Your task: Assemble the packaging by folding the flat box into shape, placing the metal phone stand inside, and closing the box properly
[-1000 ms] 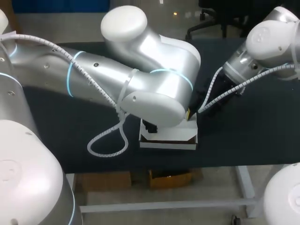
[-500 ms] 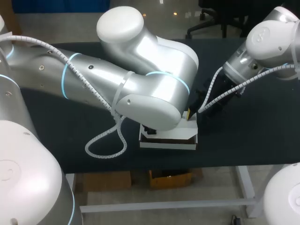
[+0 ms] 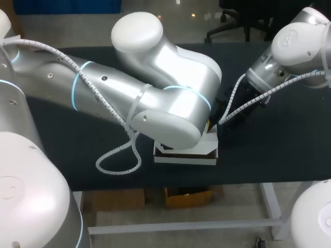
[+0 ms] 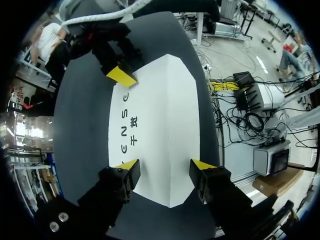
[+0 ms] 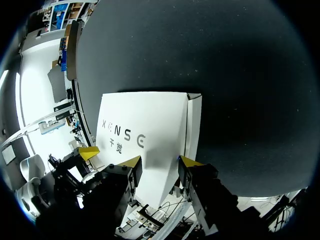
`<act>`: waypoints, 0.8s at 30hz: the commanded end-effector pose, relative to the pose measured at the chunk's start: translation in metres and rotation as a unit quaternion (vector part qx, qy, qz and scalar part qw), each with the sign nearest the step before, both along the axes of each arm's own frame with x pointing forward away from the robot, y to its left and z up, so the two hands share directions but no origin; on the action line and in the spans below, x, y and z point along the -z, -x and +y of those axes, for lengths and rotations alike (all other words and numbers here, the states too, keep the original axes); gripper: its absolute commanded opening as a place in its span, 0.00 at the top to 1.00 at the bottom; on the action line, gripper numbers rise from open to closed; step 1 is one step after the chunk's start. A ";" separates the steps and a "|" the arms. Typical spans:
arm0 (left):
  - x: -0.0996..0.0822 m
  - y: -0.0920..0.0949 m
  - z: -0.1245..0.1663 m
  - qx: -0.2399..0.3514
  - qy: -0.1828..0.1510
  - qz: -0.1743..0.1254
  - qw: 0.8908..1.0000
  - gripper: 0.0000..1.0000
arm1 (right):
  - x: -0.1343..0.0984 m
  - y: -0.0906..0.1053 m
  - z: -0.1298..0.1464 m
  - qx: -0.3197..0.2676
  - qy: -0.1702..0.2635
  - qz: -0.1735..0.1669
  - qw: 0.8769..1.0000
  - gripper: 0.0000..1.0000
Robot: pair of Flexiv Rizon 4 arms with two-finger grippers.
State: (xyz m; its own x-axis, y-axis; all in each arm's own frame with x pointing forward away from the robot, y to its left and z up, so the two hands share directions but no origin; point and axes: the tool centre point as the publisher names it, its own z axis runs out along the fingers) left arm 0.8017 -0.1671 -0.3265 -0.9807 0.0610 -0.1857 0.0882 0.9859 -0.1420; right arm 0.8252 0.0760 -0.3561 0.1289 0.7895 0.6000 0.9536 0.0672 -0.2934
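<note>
Dark table (image 3: 269,150), white box (image 3: 186,155) near its front edge, both arms over it.

Head view: the left arm (image 3: 155,98) crosses in front of the box and hides most of its top, and the right arm (image 3: 289,46) comes in to the box's far right corner. One yellow fingertip (image 3: 208,125) shows just above that corner. Left wrist view: the left gripper (image 4: 166,167) hangs over one end of the box, pincer spread. One tip is over the printed top face and the other is at the box's long edge, pinching nothing. A yellow fingertip (image 4: 121,76) of the other arm sits at the far end of that face. Right wrist view: the right gripper (image 5: 160,162) is over the opposite end, pincer part open with the white top face between the tips, not clamped.
</note>
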 end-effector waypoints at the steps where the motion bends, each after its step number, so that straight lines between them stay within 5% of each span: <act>1: 0.007 0.000 -0.006 -0.006 -0.008 -0.012 1.000 0.31 | 0.000 0.000 0.000 0.000 0.000 0.000 1.000 0.55; 24: 0.016 -0.005 -0.009 -0.011 -0.008 -0.089 0.996 0.35 | 0.000 0.000 0.000 0.000 0.000 0.000 1.000 0.55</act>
State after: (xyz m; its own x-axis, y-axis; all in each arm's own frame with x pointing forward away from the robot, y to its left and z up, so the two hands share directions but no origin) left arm 0.8101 -0.1733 -0.3364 -0.9473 0.0516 -0.3161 0.0924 0.9890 -0.1154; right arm 0.8251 0.0761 -0.3561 0.1289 0.7895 0.6000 0.9536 0.0674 -0.2935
